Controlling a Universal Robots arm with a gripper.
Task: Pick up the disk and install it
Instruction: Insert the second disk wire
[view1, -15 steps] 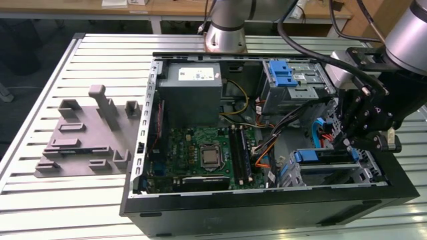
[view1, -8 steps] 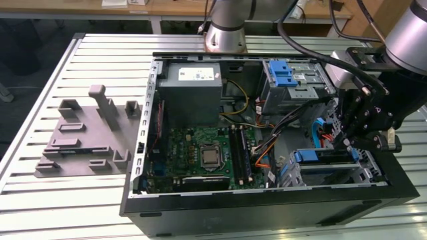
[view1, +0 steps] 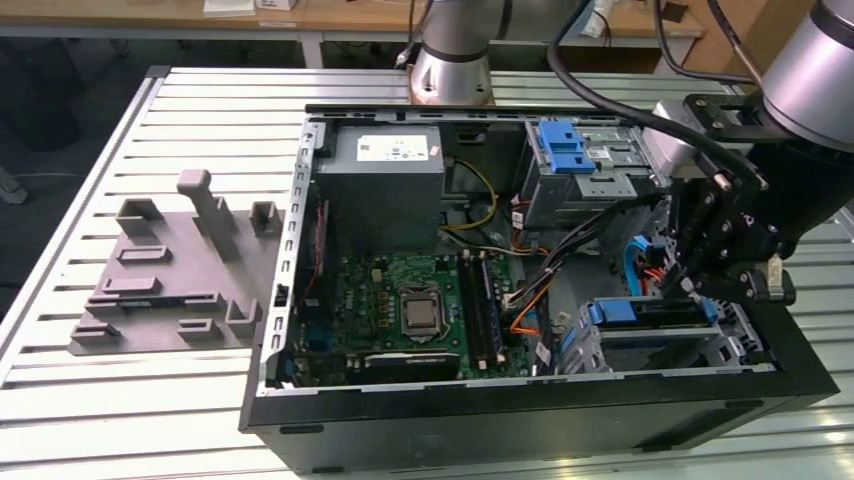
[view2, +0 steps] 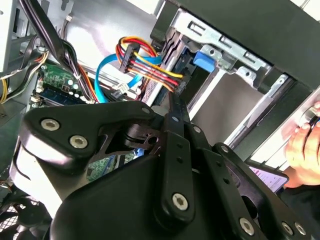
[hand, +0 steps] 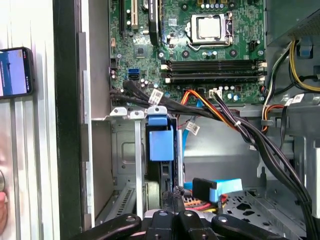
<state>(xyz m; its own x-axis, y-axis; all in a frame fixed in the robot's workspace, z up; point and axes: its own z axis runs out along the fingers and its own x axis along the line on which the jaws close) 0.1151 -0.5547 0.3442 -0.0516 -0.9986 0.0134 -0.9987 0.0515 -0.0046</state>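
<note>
the gripper (hand: 175, 200) sits closed above the drive cage (hand: 125, 165), its fingers pressed together; the disk (hand: 161, 145) stands edge-on inside, mostly hidden, blue carrier frame showing.

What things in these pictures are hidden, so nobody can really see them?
- The disk: in the first wrist view it sits edge-on in the metal bay, whose walls hide its label.
- The circuit board: in the second wrist view the pincer and its black body cover most of it.
- A person's hand: cut off by that picture's edge.
- The phone: cut off by the first wrist view's edge.
</note>
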